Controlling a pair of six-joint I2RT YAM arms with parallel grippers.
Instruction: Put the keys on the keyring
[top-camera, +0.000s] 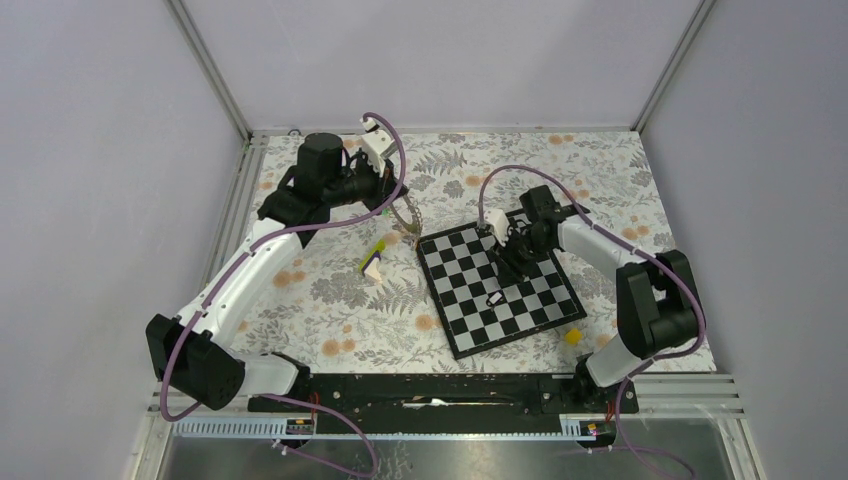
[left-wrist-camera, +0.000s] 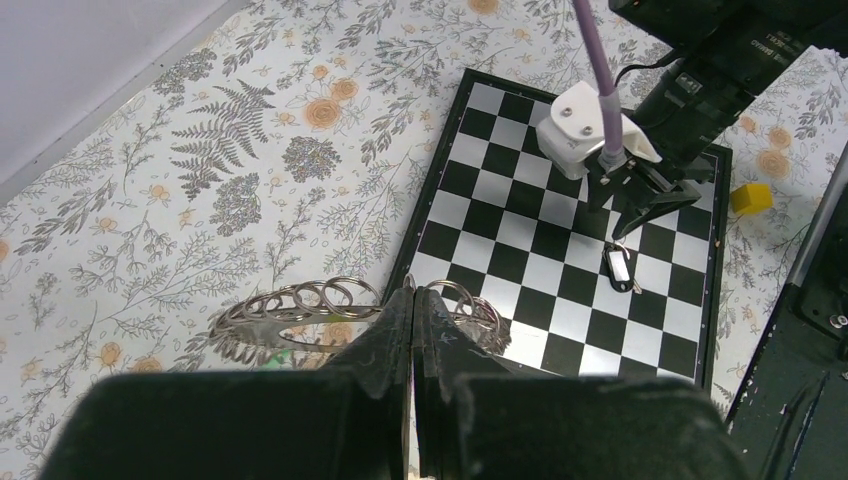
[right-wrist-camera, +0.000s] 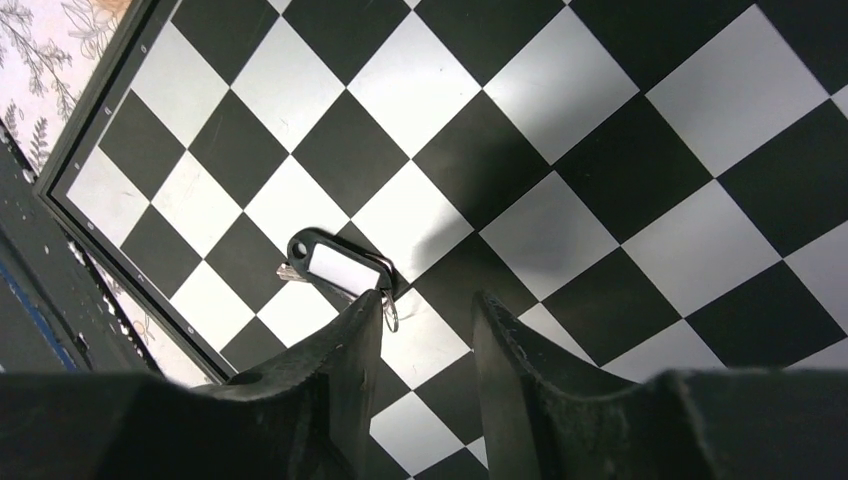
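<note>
- Plainly, the step in hand looks to be picking up the black key (right-wrist-camera: 340, 268), which lies flat on the chessboard (right-wrist-camera: 560, 130) close to one edge of it.
- The right jaws hover over the board, partly apart with nothing between them. The key sits just beside one fingertip, not in the gap.
- The left jaws are pinched shut on the keyring (left-wrist-camera: 300, 300), which appears raised high above the counter (left-wrist-camera: 200, 150), beside a corner of the board.
- To do this well, the right jaws would shift sideways until they straddle the key's plastic head across its narrow width, then lower until the tips meet the board before closing.
- A thin, flat key probably skids on a smooth board, so a slow, square squeeze suits it.
- The grip should leave the key's small loop (right-wrist-camera: 388, 312) free for threading.
- No other keys can be seen.
</note>
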